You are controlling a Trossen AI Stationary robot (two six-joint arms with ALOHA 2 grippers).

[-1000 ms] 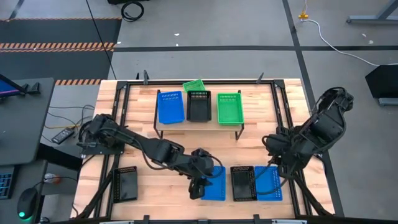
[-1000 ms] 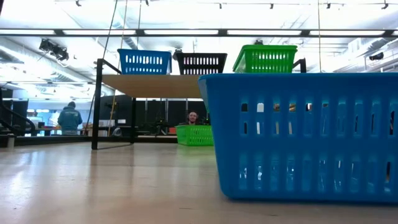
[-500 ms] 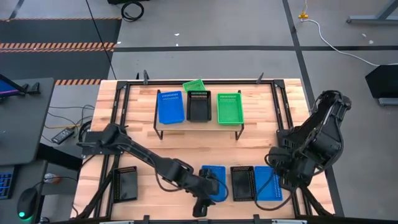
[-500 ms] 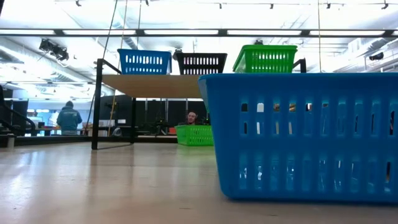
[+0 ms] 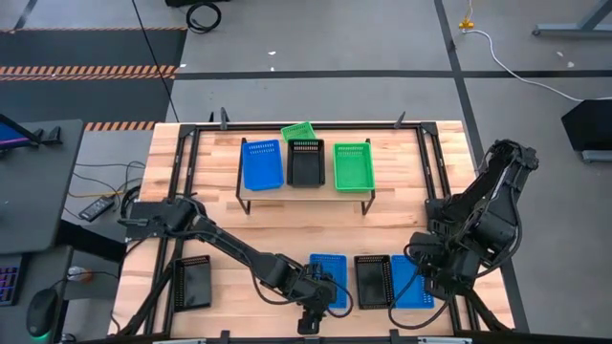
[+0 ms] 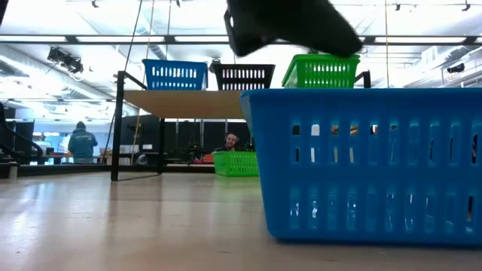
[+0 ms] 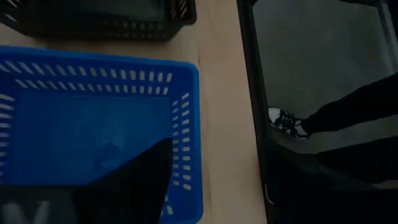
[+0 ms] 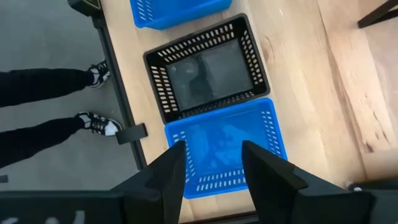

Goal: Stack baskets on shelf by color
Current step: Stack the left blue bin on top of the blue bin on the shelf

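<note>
Our left end effector [image 5: 318, 304] hangs above the near blue basket [image 5: 329, 279], grip state unclear; our right end effector [image 8: 212, 163], spread apart, hovers over the rightmost blue basket [image 8: 225, 147].

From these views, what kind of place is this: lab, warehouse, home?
Likely a robotics lab or workshop: concrete floor with hazard striping, ceiling strip lights over a big open room, and a black-framed wooden table between two arms.
</note>
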